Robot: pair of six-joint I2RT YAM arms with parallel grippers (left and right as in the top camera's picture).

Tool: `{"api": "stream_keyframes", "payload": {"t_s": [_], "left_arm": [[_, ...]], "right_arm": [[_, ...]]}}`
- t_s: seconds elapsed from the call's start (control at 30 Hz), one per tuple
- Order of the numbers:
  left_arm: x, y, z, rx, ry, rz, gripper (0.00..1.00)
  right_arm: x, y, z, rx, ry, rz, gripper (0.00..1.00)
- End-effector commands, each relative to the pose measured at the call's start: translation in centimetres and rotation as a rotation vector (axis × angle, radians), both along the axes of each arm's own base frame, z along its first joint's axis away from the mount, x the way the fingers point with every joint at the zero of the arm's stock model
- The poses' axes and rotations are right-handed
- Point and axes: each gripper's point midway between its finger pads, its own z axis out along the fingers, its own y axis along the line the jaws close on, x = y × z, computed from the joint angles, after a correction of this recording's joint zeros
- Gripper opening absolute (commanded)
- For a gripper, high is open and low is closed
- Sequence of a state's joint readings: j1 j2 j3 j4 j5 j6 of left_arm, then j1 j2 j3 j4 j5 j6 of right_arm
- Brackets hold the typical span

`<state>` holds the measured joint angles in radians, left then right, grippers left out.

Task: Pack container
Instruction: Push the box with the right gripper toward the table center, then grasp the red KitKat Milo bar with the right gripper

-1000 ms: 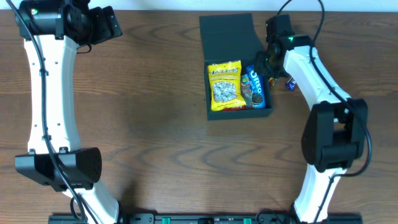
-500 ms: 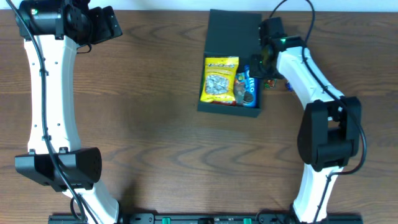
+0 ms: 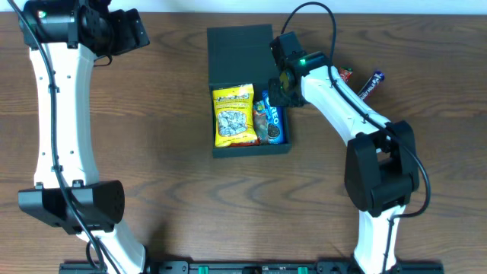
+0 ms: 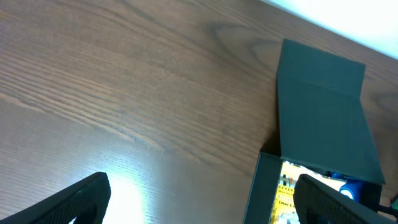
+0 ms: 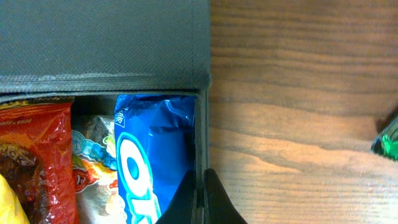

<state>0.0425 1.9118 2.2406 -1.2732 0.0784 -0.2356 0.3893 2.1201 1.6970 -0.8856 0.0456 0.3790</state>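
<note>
Two loose snack packets (image 3: pixel 370 82) on the table (image 3: pixel 175 190), well to the right of the container (image 3: pixel 251 149), not yet packed. Container sits upper centre of the table, flap lid (image 3: pixel 240 49) thrown back flat toward the far edge. Inside: yellow packet (image 3: pixel 233 114) on the left, Oreo packet (image 3: pixel 272 125) against the right wall, red packet (image 5: pixel 31 155) between them, partly covered. Right gripper (image 5: pixel 200 194) pinches the container's right wall near the hinge corner, one finger inside against the Oreo packet, one outside; jaws narrow, closed on the cardboard. Right arm reaches in long from the near right, forearm slanting up-left over bare wood, wrist pitched down at the rim. Likely step: shifting the box by its wall. To do it well, slide low and slow, since thin cardboard may buckle or the box may pivot about the pinch, then let go cleanly before fetching the loose packets. Left gripper (image 3: pixel 131 29) parked high at the far left, fingers spread wide, holding nothing.
</note>
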Motion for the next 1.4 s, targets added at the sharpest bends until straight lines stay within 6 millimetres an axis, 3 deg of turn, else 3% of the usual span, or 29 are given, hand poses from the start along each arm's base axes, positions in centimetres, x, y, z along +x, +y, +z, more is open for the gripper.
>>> {"api": "stream_keyframes", "payload": {"t_s": [0.0, 0.33, 0.4, 0.43, 0.53, 0.6, 0.67, 0.73, 0.87, 0.97, 1.37], "left_arm": [[-0.1, 0.3, 0.8, 0.010, -0.018, 0.004, 0.95], [-0.1, 0.3, 0.8, 0.010, -0.018, 0.004, 0.95], [-0.1, 0.3, 0.9, 0.010, -0.020, 0.004, 0.95], [-0.1, 0.3, 0.9, 0.010, -0.021, 0.004, 0.95], [-0.1, 0.3, 0.9, 0.010, -0.021, 0.004, 0.95], [-0.1, 0.3, 0.9, 0.009, -0.021, 0.004, 0.95], [-0.1, 0.3, 0.9, 0.009, -0.021, 0.004, 0.95], [-0.1, 0.3, 0.9, 0.009, -0.021, 0.004, 0.95], [-0.1, 0.3, 0.9, 0.009, -0.020, 0.004, 0.95], [-0.1, 0.3, 0.9, 0.009, -0.021, 0.004, 0.95], [-0.1, 0.3, 0.8, 0.009, -0.020, 0.004, 0.95]], "right_arm": [[-1.5, 0.9, -0.7, 0.042, 0.064, -0.096, 0.02], [-1.4, 0.5, -0.7, 0.016, 0.053, -0.083, 0.02], [-1.1, 0.7, -0.3, 0.018, 0.038, -0.027, 0.46], [-0.7, 0.7, 0.3, 0.025, 0.027, -0.030, 0.47], [1.3, 0.6, 4.1, 0.070, -0.065, -0.046, 0.54], [3.6, 0.0, 8.1, 0.090, -0.174, -0.038, 0.60], [5.8, -2.1, 11.1, 0.058, -0.273, -0.053, 0.68], [7.3, -5.1, 12.0, 0.014, -0.320, -0.103, 0.64], [8.0, -11.0, 9.8, -0.023, -0.277, -0.259, 0.57], [7.5, -13.5, 8.1, -0.032, -0.215, -0.339, 0.55], [5.2, -13.5, -0.2, -0.022, 0.029, -0.462, 0.51]]}}
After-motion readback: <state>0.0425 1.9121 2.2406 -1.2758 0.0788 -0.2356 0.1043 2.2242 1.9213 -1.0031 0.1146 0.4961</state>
